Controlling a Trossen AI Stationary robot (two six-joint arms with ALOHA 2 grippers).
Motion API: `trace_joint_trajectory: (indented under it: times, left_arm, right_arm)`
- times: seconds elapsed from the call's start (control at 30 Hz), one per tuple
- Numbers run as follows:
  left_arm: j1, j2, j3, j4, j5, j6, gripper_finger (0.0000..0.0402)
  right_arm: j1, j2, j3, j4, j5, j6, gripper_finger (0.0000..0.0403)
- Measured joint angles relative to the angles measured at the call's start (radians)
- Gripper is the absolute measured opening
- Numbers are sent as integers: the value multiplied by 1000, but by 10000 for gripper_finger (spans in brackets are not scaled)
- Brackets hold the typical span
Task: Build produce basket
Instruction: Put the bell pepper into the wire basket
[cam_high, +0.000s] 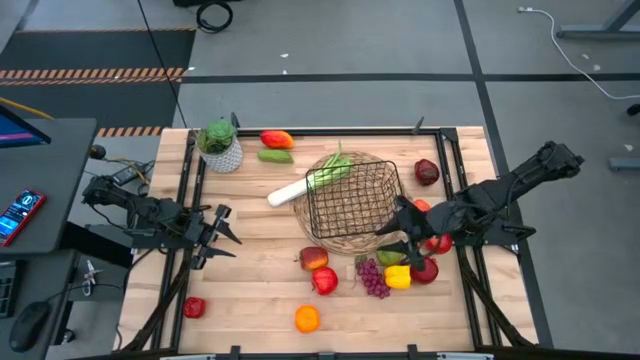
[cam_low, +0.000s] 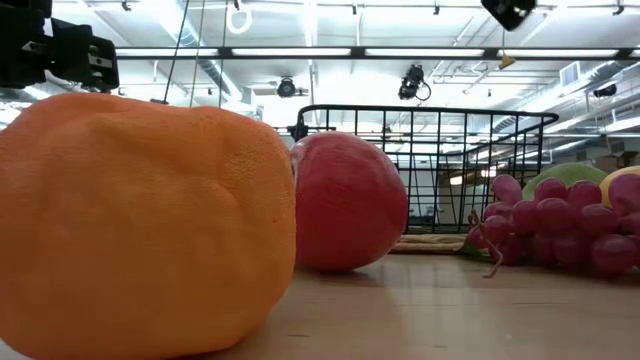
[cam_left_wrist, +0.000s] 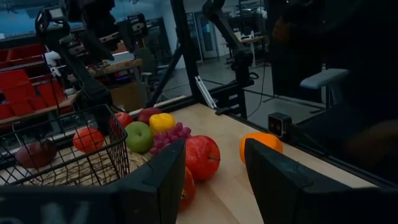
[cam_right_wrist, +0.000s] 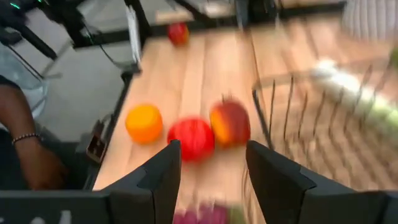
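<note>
Hovering just beside the basket (cam_high: 350, 200), at the side nearer the right arm, the right end effector (cam_high: 398, 238) is seen from above with its fingers spread and nothing between them. The basket stands at mid-worktop on a round woven mat (cam_high: 345, 243). A leek (cam_high: 308, 184) is laid on the mat, partly under its wire, and most of the produce is not yet inside. The left end effector (cam_high: 225, 238) waits well apart, near the left edge, also spread and empty.

The step in hand is judged to be picking up a nearby piece, probably one of the two red apples (cam_high: 319, 268) lying close to the basket. To do it well, the fingers should be lowered squarely around one apple, so that its neighbour and the grapes (cam_high: 373, 277) are not nudged. The wire rim should then be cleared before release.

From the right wrist, the gap between the fingers (cam_right_wrist: 155, 180) is shown clearly. A person's forearm (cam_right_wrist: 25, 149) at the worktop's edge is seen in this view only. A green fruit (cam_left_wrist: 140, 135) beside the basket is revealed from the left wrist. In the low view an orange (cam_low: 140, 220) fills the foreground, and the left end effector's fingertips are shown.
</note>
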Motion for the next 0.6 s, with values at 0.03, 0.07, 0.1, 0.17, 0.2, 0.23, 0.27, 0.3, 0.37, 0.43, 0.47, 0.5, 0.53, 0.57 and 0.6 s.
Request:
trace_joint_trajectory:
  times: [0.03,0.07,0.1,0.17,0.2,0.23,0.27,0.3,0.37,0.43,0.47,0.5,0.53,0.57,0.6]
  left_arm:
    - [0,0,0,-1,0,0,172]
    - [0,0,0,-1,0,0,172]
    - [0,0,0,0,0,0,172]
    - [0,0,0,-1,0,0,172]
    - [0,0,0,0,0,0,172]
    - [0,0,0,0,0,0,172]
    - [0,0,0,-1,0,0,172]
    - [0,0,0,-2,0,0,172]
    - [0,0,0,0,0,0,172]
    - [0,0,0,-1,0,0,172]
    - [0,0,0,0,0,0,172]
    - [0,0,0,0,0,0,172]
    - [0,0,0,-1,0,0,172]
    - [0,0,0,-1,0,0,172]
    - [0,0,0,0,0,0,172]
  right_arm:
    - [6,8,17,-56,-5,47,187]
    - [13,17,32,-102,-21,90,187]
    - [20,23,45,-139,-42,128,187]
    - [36,32,65,-201,-94,199,187]
    - [44,35,74,-218,-115,227,187]
    - [53,38,78,-230,-136,256,187]
    - [60,39,78,-243,-157,283,187]
    - [66,40,78,-258,-177,305,187]
    - [74,48,78,-284,-209,355,187]
    - [78,62,78,-338,-232,410,187]
    - [78,73,78,-365,-247,436,187]
    - [78,86,78,-388,-263,463,187]
    - [78,100,78,-410,-286,489,187]
    - [78,115,77,-423,-309,514,187]
    - [82,130,77,-424,-335,538,187]
